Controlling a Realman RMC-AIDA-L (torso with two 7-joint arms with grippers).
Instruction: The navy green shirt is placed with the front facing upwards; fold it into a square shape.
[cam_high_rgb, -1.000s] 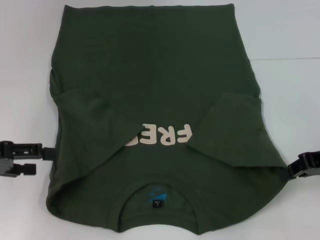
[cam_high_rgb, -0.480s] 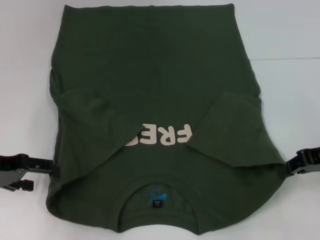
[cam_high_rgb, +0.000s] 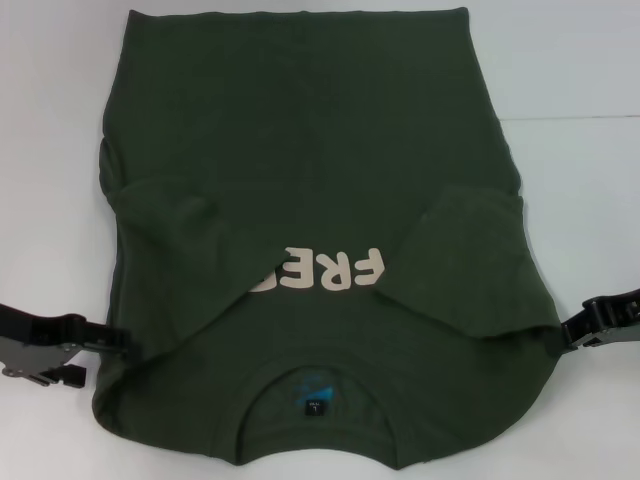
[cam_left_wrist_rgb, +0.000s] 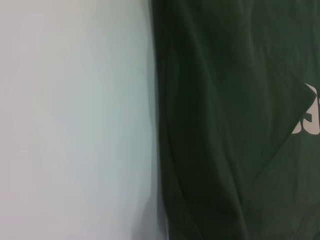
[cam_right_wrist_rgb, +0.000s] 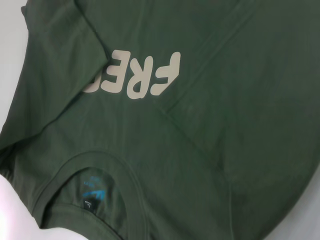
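The navy green shirt (cam_high_rgb: 310, 150) lies flat on the white table, collar toward me, with both short sleeves folded in over the chest. They partly cover the cream lettering (cam_high_rgb: 322, 272). The blue inner label (cam_high_rgb: 315, 395) shows in the round neck. My left gripper (cam_high_rgb: 100, 355) is open, low at the shirt's left edge by the shoulder, its upper finger touching the cloth. My right gripper (cam_high_rgb: 568, 335) is at the shirt's right edge by the other shoulder. The left wrist view shows the shirt's edge (cam_left_wrist_rgb: 225, 125). The right wrist view shows the shirt's chest (cam_right_wrist_rgb: 225, 165), lettering (cam_right_wrist_rgb: 135, 80) and collar.
The white table (cam_high_rgb: 580, 80) shows around the shirt on the left, the right and at the far corners. The shirt's hem reaches the far edge of the head view, and its collar lies close to the near edge.
Both grippers have moved slightly inward at the shirt's side edges. The left one also came down and tilted. The shirt has barely shifted.
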